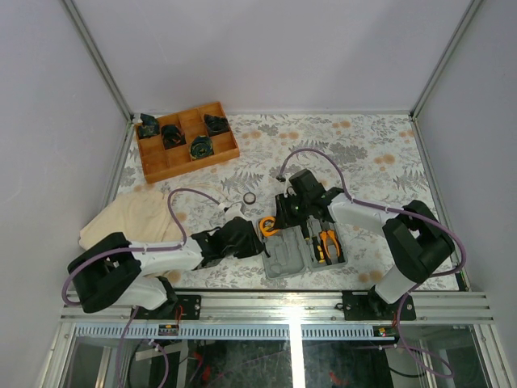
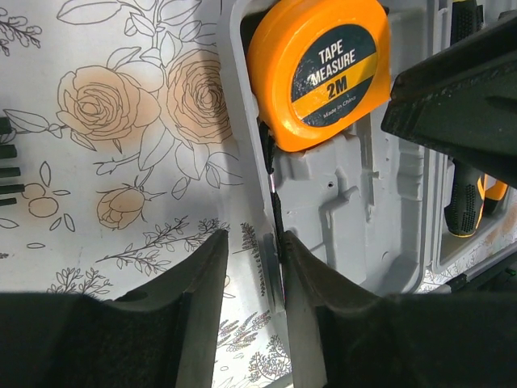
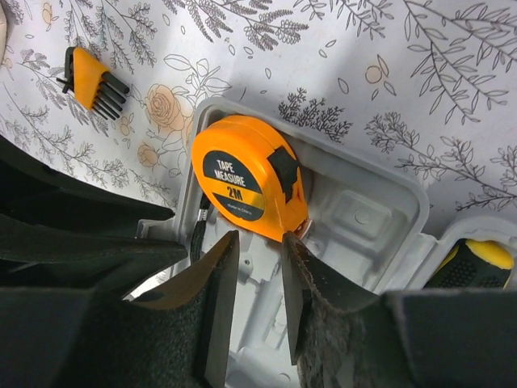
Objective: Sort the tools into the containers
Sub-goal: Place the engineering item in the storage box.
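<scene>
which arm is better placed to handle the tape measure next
Right, probably. The right gripper hangs open with its tips just at the tape measure's near edge, over the grey case. The left gripper straddles the case's outer wall, short of the tape, better set to steady it.

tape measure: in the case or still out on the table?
In. The tape measure lies flat, label up, inside a corner of the grey case. Fully seated: cannot tell.

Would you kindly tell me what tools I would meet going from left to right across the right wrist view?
Hex keys → tape measure → screwdriver.
</scene>
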Robot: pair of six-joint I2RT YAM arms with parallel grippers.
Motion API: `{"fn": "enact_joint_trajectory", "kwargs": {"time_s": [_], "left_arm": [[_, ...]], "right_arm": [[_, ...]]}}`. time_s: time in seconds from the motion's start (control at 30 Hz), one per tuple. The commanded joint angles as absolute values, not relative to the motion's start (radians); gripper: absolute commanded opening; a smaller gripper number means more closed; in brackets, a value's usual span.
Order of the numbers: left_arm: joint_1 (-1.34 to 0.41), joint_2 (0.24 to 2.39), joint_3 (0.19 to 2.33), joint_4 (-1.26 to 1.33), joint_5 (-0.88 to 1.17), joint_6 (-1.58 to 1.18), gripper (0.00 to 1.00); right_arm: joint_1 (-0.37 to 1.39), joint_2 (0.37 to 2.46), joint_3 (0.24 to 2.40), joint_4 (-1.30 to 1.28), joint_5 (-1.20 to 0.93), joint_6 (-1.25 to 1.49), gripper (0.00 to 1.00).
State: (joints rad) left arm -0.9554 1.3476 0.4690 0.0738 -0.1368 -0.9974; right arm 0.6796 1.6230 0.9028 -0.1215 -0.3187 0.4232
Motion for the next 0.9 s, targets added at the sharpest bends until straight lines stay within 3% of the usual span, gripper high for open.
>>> {"fn": "enact_joint_trajectory", "kwargs": {"time_s": [0.0, 0.4, 0.53, 0.7, 0.87], "left_arm": [[-0.961, 1.366, 0.469, 0.108, -0.137, -0.990, 0.31], [-0.963, 1.377, 0.475, 0.107, -0.134, -0.985, 0.29], [-0.962, 1.377, 0.474, 0.105, -0.134, -0.985, 0.29], [-0.962, 1.378, 0.476, 0.105, -0.134, -0.985, 0.29], [-0.962, 1.379, 0.477, 0.105, -0.135, -0.986, 0.28]], "right_arm": [[0.676, 1.621, 0.948, -0.170, -0.358, 0.467, 0.34], [0.677, 1.605, 0.905, -0.140, -0.377, 0.506, 0.30], [0.678, 1.537, 0.886, -0.103, -0.300, 0.462, 0.36], [0.676, 1.499, 0.867, -0.044, -0.239, 0.410, 0.51], [0.677, 1.543, 0.863, 0.013, -0.294, 0.394, 0.53]]}}
